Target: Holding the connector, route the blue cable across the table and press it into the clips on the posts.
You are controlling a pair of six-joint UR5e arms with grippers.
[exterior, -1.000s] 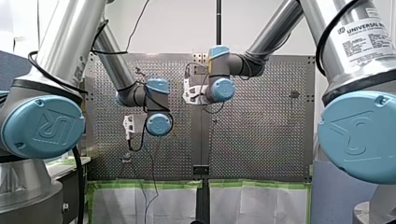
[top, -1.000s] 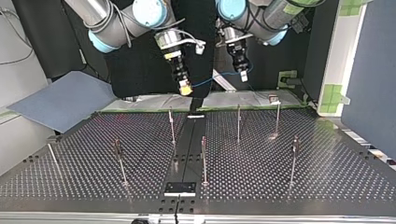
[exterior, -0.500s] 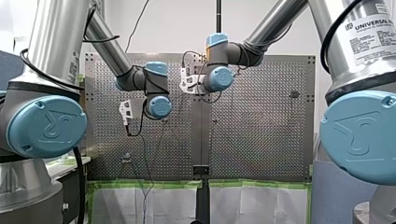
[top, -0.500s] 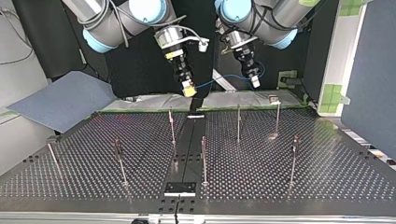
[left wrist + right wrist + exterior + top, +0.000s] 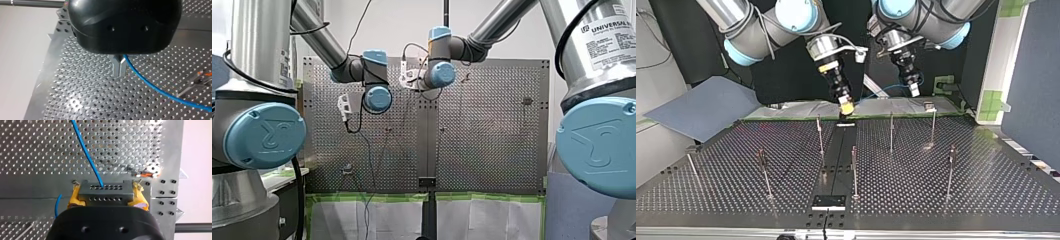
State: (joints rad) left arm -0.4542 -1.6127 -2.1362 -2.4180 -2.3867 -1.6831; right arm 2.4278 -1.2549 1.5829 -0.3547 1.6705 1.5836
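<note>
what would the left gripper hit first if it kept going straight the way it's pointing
Probably the bare table. The left gripper, shut on the cable, points down at its holes with nothing else in line, though depth is unclear.

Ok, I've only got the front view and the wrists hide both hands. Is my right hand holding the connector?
Observer: Yes. The right wrist view shows your right hand, yellow-padded, clamped on the grey connector, with the blue cable leaving its face.
Operator: And my left hand?
Observer: The left wrist view shows your left hand shut, and the cable runs out from it.
Operator: Any clip filled?
Observer: No. In the top view the cable sags in the air between the hands, and none of the posts carries it.
</note>
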